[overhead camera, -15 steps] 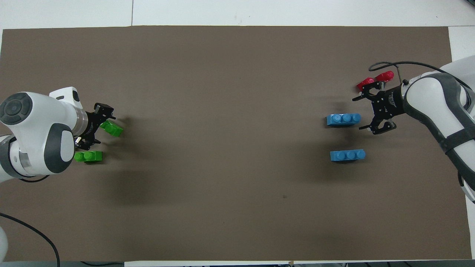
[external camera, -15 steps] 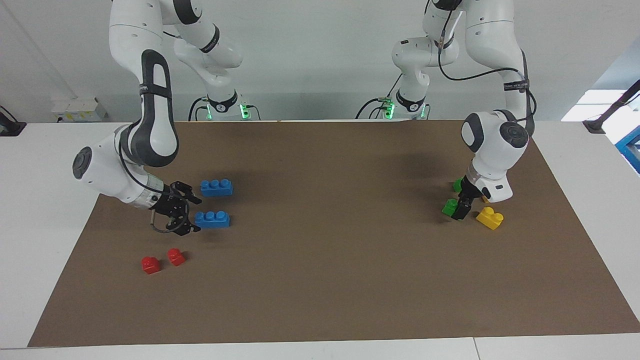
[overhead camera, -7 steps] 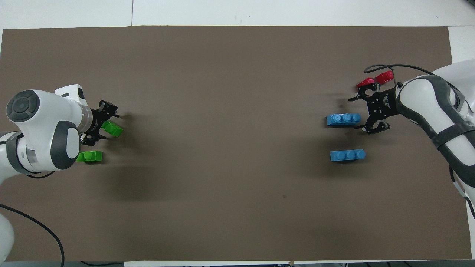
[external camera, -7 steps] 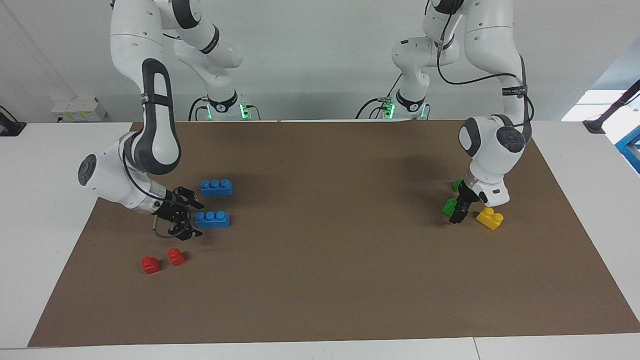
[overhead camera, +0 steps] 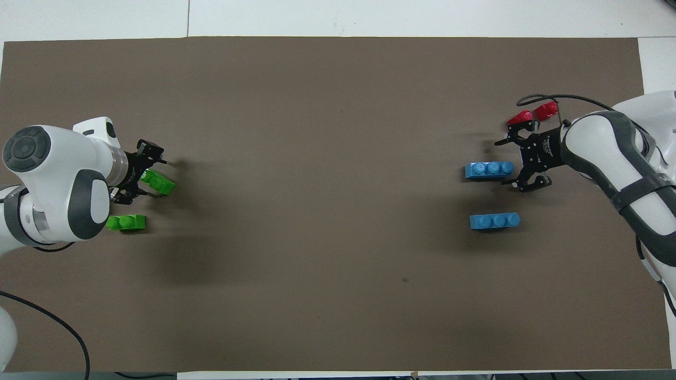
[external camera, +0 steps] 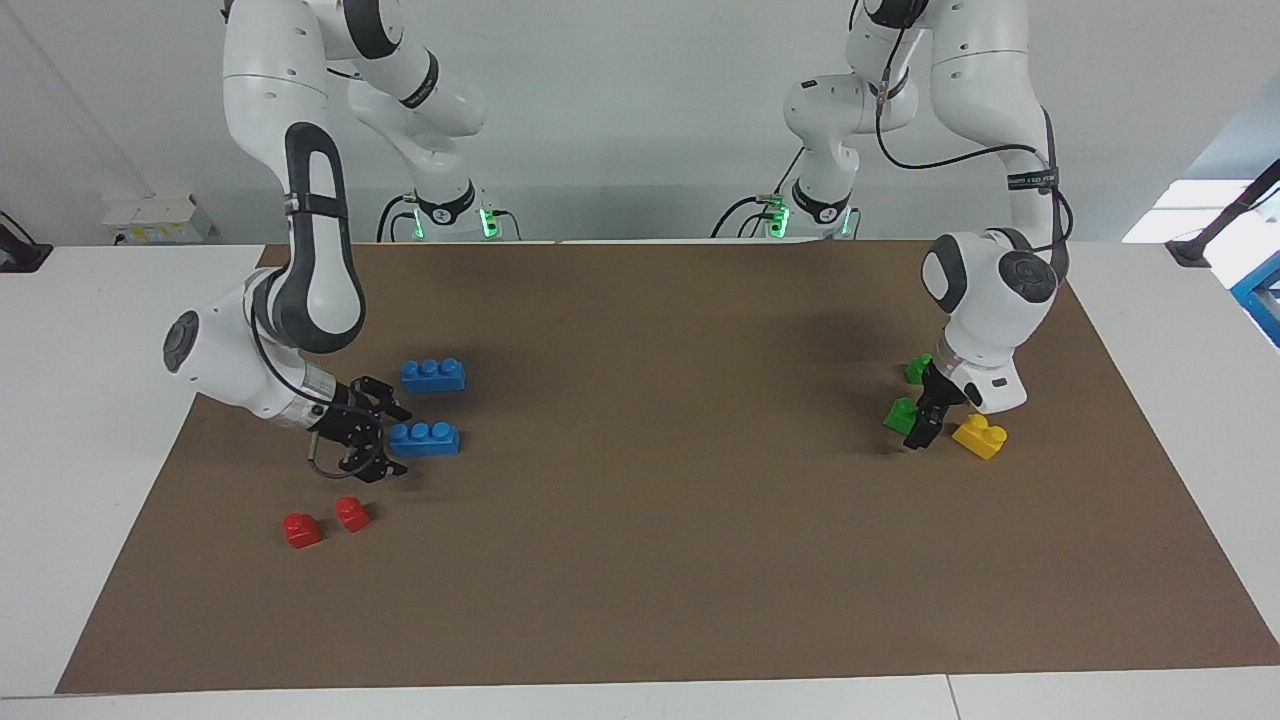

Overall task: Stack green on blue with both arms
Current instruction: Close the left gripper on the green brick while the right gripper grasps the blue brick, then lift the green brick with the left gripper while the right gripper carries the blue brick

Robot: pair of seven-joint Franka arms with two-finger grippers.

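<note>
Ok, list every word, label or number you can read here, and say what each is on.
Nothing is readable.
Black strap on the left arm: white print, too small to read.
Black band on the right arm: small white marks, unreadable.
Right gripper: white lettering on its body, too blurred to read.
Bricks: no markings seen.

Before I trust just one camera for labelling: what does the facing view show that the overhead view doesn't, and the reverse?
Only the facing view shows the yellow brick beside the left claw, plus both arm bases. Only the overhead view shows the left claw straddling a green brick and both studs of the other green brick. Both show two blue bricks, two red bricks, and the open right claw at a blue brick's end.
</note>
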